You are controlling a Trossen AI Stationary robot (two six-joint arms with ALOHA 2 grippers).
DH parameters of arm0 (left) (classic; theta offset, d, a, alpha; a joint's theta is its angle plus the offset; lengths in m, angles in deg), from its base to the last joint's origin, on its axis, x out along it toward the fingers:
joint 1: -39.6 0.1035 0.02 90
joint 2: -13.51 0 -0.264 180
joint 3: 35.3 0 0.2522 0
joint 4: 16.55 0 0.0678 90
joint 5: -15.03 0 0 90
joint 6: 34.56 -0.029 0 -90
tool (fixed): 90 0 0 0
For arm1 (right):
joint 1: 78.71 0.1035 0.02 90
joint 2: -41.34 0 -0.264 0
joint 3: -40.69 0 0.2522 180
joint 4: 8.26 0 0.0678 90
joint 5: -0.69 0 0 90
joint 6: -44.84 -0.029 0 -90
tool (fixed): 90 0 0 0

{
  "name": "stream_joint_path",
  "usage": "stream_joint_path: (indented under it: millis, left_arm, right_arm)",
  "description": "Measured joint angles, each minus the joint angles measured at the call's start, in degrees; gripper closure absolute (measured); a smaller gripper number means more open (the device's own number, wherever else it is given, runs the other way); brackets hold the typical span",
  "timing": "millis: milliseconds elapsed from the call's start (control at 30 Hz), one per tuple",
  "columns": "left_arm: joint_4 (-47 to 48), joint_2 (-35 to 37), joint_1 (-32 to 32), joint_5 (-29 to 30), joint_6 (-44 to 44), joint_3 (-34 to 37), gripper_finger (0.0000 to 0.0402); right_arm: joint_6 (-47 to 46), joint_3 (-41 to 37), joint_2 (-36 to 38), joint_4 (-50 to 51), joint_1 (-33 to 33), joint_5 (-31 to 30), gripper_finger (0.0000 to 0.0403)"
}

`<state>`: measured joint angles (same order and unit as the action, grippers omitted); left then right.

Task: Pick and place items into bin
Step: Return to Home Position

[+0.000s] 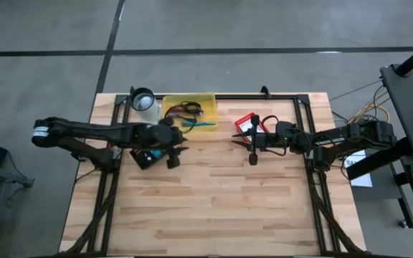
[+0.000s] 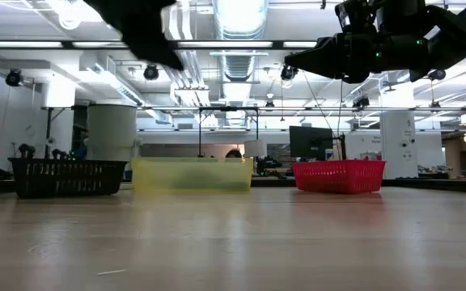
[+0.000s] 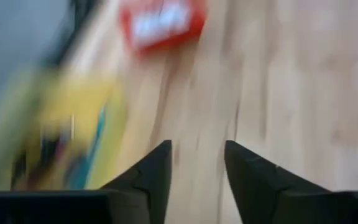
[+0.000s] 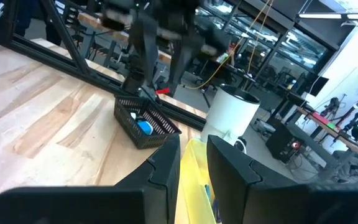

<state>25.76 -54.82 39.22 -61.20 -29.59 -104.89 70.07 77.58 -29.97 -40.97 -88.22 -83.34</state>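
Left end effector (image 1: 178, 150) hangs above the light wooden slat counter (image 1: 221, 201), just beside the black mesh bin (image 2: 67, 178). Its fingers (image 3: 157, 171) are parted with a clear gap and nothing between them. Right end effector (image 1: 244, 140) is also off the surface, just in front of the red mesh bin (image 2: 338, 176) and pointing toward the left arm. Its fingers (image 4: 166, 165) sit slightly apart and are empty too. Three bins line the far edge: black on the left, translucent yellow plastic bin (image 2: 192, 175) in the middle, red on the right. Yellow one holds a black coiled cable (image 1: 180, 112) and a teal pen (image 1: 202, 125). Red one holds white printed cards (image 1: 245, 123). Black one holds a small blue piece (image 4: 144, 127); can't make out anything else in it. White cylindrical container (image 1: 143, 100) stands at the back edge, next to the yellow bin. In the left wrist view the bins are too blurred to read contents.
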Motion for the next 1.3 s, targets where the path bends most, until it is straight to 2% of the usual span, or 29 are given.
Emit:
stream_joint_path:
  millis: [100,200,467,800,1300]
  left_arm:
    - [-14.47,2.56,-1.05,-1.59,-10.15,4.82,0.0301]
    - [-23.62,5.17,-1.07,-5.83,-15.14,9.69,0.0331]
    - [-31.67,14.84,-1.07,-6.70,-16.23,22.34,0.0398]
    - [-41.18,30.20,-1.23,-6.70,-17.13,37.29,0.0396]
    - [-39.73,54.21,-1.23,-7.35,-18.82,52.22,0.0396]
  right_arm:
    - [-0.04,0.00,0.01,0.06,0.00,0.00,0.0335]
    - [-0.92,0.00,0.01,0.51,0.02,0.01,0.0335]
    - [-1.27,0.00,0.01,1.58,0.01,0.00,0.0335]
    - [-3.70,0.00,0.01,3.26,0.01,-0.01,0.0335]
    - [-7.58,0.00,0.00,3.05,0.02,-0.02,0.0335]
